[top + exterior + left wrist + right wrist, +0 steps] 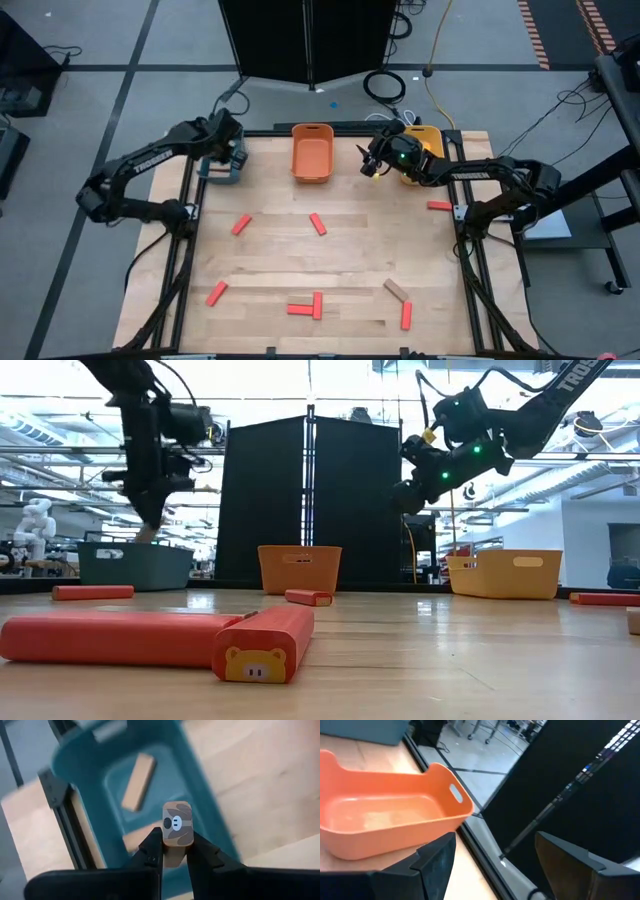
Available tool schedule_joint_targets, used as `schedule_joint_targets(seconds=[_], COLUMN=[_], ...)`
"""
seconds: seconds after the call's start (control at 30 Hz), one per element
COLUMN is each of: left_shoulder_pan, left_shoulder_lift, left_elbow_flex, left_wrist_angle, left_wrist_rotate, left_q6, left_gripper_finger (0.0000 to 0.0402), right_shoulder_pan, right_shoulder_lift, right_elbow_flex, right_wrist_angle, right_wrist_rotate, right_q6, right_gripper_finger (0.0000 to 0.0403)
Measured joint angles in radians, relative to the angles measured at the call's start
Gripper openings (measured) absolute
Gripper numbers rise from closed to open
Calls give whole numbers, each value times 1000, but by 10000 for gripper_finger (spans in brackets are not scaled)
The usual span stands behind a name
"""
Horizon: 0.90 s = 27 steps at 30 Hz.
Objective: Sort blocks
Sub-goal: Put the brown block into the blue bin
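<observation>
Pincer, left [174, 851]: clamping tan block [177, 827] over teal bin [200, 785]. Pincer, right [512, 865]: gaping wide, holding nothing, hovering near orange bin [385, 820].

You're looking at a table [330, 270] of pale planked wood with a smooth, faintly shiny finish. The red blocks [150, 638] are painted, with a satin sheen. Your left hand [172, 851] has matt black fingers clamped on a tan wood block [177, 827]. The teal bin [200, 785] and orange bin [385, 820] look like smooth plastic.
</observation>
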Motion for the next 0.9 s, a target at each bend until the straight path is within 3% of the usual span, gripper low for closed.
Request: schedule_joint_targets(seconds=[0.2, 0.47, 0.57, 0.63, 0.73, 0.83, 0.9], left_shoulder_pan=[3, 4, -18, -62, -152, -239, -291], left_shoulder_lift=[74, 49, 15, -14, -27, -18, 3], left_elbow_flex=[-2, 74, 69, 25, -72, -150, -186], left_wrist_angle=[47, 17, 145, 327, 642, 926, 1059], left_wrist_rotate=[5, -3, 40, 147, 430, 732, 861], left_q6=[102, 165, 181, 215, 348, 462, 506], left_gripper_finger=[82, 161, 167, 167, 168, 168, 169], right_shoulder_pan=[3, 62, 92, 122, 176, 236, 282], right_shoulder_lift=[-1, -18, -18, -18, -18, -24, -27], right_elbow_flex=[0, 0, 0, 0, 3, 80, 180], right_wrist_angle=[22, 2, -1, -16, -39, -235, -439], right_wrist_rotate=[-11, -11, -11, -11, -18, -83, -106], right_q6=[15, 102, 109, 125, 154, 203, 253], right_gripper_finger=[267, 267, 267, 267, 267, 267, 267])
